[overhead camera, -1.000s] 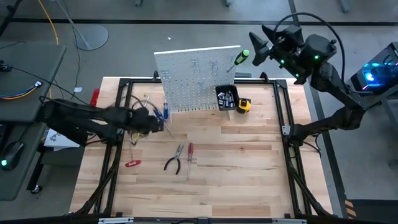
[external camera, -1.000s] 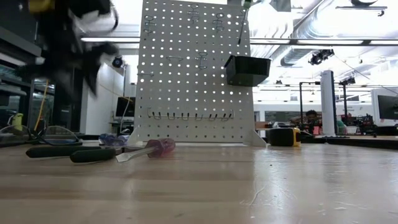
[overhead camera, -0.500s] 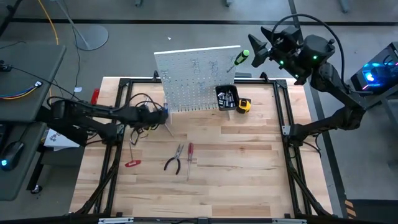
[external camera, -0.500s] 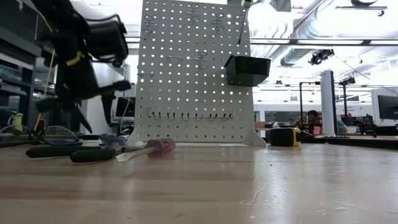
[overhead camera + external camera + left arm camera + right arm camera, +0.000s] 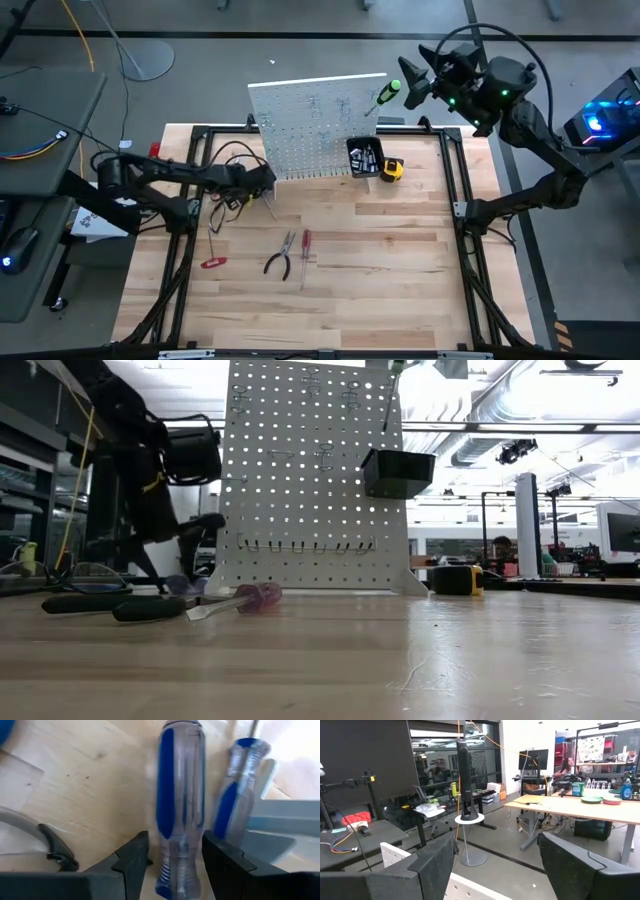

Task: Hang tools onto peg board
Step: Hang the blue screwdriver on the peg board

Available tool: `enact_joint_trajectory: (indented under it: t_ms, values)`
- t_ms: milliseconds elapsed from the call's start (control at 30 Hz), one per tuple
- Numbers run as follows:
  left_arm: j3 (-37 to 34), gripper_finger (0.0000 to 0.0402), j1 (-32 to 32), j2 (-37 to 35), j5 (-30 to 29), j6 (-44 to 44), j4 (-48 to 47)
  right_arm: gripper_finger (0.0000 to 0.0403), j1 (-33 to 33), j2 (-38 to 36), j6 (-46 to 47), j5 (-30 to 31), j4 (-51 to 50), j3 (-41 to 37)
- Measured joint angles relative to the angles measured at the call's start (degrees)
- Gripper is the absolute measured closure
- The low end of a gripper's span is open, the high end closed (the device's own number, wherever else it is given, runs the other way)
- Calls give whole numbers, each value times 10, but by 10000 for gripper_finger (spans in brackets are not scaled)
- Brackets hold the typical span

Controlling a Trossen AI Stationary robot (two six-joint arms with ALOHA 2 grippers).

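- The peg board (image 5: 315,125) stands upright at the far edge of the table (image 5: 380,270); all places below are given relative to it.
- A black bin (image 5: 364,156) hangs on the board's lower right part, and a yellow tape measure (image 5: 392,169) sits on the table just right of the bin.
- A green-handled screwdriver (image 5: 387,93) is at the board's top right corner.
- The left gripper (image 5: 172,852) is low over the table at the board's lower left corner.
- Its fingers (image 5: 131,857) stand partly open on either side of a blue screwdriver (image 5: 181,805) that lies between them; whether they press on the handle I cannot tell.
- A second blue screwdriver (image 5: 240,790) lies just beside the first, nearer the board's foot.
- In front of the board, toward the table's middle, lie dark-handled pliers (image 5: 281,256) and a red screwdriver (image 5: 306,245), side by side.
- A red T-handle hex key lies farther left of the pliers, well in front of the board's left end.
- The right gripper (image 5: 412,80) hangs in the air just off the board's top right corner, beside the green-handled screwdriver.
- Its fingers (image 5: 437,865) are spread wide with nothing between them.
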Motion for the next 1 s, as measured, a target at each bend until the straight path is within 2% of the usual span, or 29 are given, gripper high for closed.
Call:
enact_joint_trajectory:
  t_ms: [133,300,367,467,567,700,833,1000]
  values:
    - [2,229,4,24,1,-11,6,128,0,0,0,0,-1,0]
    - [3,236,3,40,7,50,2,128,0,0,6,0,-3,0]
    - [2,259,1,38,10,68,-4,128,0,0,11,0,-3,0]
    - [1,320,-4,26,10,83,-5,128,0,0,11,0,-3,0]
    - [-2,325,-13,4,10,114,-8,128,0,0,11,0,-4,0]
    - [-2,326,-29,-52,25,173,-41,128,0,0,11,0,-4,0]
    - [-2,326,-62,-142,24,199,-98,128,0,0,11,0,-4,0]
    - [9,326,-121,-286,19,282,-68,128,0,0,11,0,-4,0]
